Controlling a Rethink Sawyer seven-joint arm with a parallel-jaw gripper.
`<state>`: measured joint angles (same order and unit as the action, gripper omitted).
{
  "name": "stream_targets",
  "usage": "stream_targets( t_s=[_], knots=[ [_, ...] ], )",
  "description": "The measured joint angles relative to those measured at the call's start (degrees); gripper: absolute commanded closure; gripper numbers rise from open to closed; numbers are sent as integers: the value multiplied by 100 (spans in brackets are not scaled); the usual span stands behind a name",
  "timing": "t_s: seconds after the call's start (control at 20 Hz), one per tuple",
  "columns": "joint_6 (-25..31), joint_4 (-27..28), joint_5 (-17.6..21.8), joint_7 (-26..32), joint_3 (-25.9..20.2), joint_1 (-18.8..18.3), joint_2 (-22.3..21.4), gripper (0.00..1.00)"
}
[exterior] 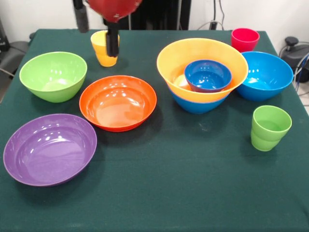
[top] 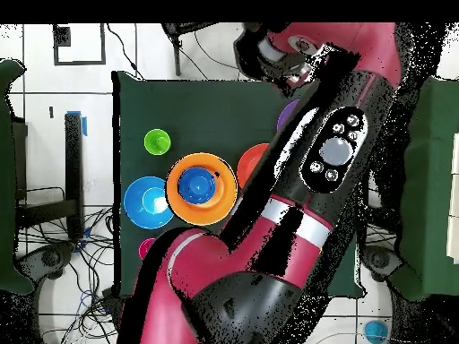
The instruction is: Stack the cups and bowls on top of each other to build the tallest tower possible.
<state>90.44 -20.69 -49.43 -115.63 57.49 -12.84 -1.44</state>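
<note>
We see a dark green cloth (exterior: 159,193) over the worktop, a pale wall (exterior: 43,14) behind, a white tiled floor (top: 54,98), loose cables (top: 90,296) lying alongside.

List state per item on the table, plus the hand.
hand: raised well clear of the yellow cup, open and empty
tower: small blue bowl in yellow-orange bowl, on a blue bowl
other blue bowl: upright, empty, loose
orange-red bowl: upright, empty
lime green bowl: upright, empty
purple bowl: upright, empty
red-pink cup: upright
light green cup: upright
</note>
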Motion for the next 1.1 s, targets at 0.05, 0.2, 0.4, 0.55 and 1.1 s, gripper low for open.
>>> stream_targets(
  t_s=[0.05,0.2,0.4,0.55,1.1],
  knots=[
    [0,0,37,16,-40,-28,-2,0],
    [0,17,145,74,-184,-158,19,0],
    [-1,19,243,93,-314,-276,45,0],
    [-20,18,341,93,-457,-323,43,0],
    [-415,17,673,93,-899,-319,50,0]
  ],
)
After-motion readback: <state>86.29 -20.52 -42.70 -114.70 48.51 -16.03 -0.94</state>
